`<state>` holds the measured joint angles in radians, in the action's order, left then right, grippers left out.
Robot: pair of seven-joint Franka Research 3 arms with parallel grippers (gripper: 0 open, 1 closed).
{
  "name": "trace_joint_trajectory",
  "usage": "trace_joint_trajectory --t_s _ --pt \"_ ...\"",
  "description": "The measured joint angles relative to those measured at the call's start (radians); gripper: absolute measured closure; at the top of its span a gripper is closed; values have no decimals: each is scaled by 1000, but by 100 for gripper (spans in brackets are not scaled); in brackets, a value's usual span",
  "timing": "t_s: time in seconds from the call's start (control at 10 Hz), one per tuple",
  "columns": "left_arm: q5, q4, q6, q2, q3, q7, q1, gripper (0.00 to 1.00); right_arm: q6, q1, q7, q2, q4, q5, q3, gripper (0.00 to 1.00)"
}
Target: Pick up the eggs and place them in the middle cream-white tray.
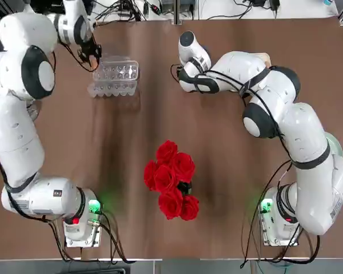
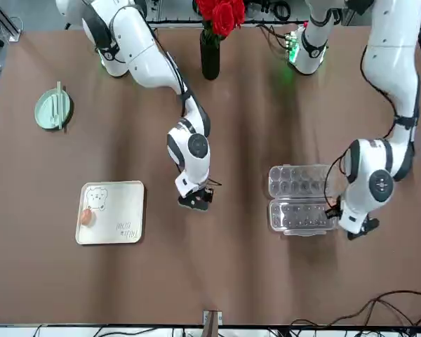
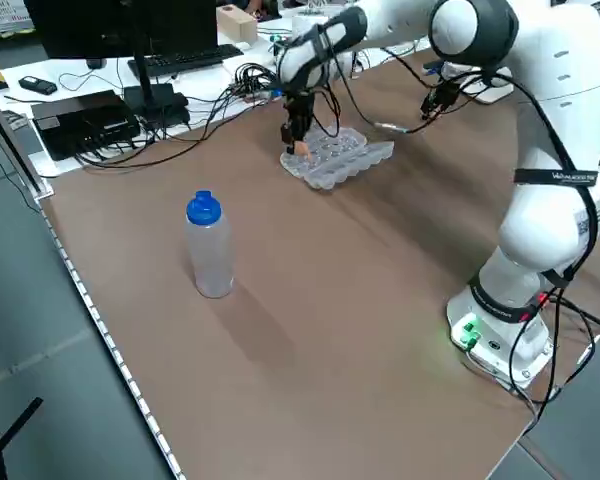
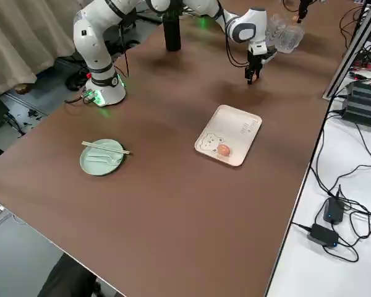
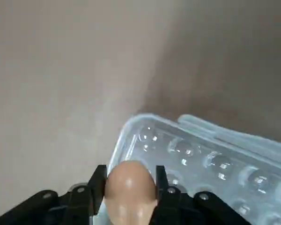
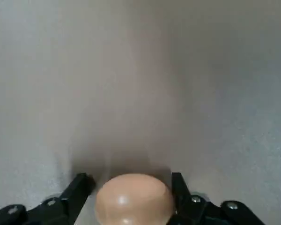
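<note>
The cream-white tray (image 2: 119, 217) lies toward the robot's right, with one brown-orange egg (image 2: 87, 217) resting by its bear drawing. My left gripper (image 5: 130, 183) is shut on a second egg (image 5: 129, 185) at the outer end of the clear egg carton (image 2: 298, 200), just above its cups. My right gripper (image 2: 195, 202) is down at the table between tray and carton. Its fingers (image 6: 83, 183) close on both sides of a third egg (image 6: 133, 199) that rests on the brown surface.
A black vase of red roses (image 1: 171, 177) stands mid-table near the arm bases. A pale green plate (image 2: 53, 109) with chopsticks sits on the robot's right side. A clear bottle with a blue cap (image 3: 209, 245) stands far out on the left.
</note>
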<state>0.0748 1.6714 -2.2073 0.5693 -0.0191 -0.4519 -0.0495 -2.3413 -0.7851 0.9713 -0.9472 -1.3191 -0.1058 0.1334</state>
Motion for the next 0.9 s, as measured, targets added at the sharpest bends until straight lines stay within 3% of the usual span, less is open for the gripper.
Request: trace_joint_trajectory --t_s 0.2,0.5,0.9 --pt "-95 -76 69 -15 6 -1 -9 54 -1 -1 -1 0 1 0 0 29" --pt "-162 -154 142 -13 15 -83 -35 54 0 -2 -2 0 3 0 0 33" --pt "-197 -184 153 -11 44 -283 -115 54 5 -2 -3 0 4 0 0 35"
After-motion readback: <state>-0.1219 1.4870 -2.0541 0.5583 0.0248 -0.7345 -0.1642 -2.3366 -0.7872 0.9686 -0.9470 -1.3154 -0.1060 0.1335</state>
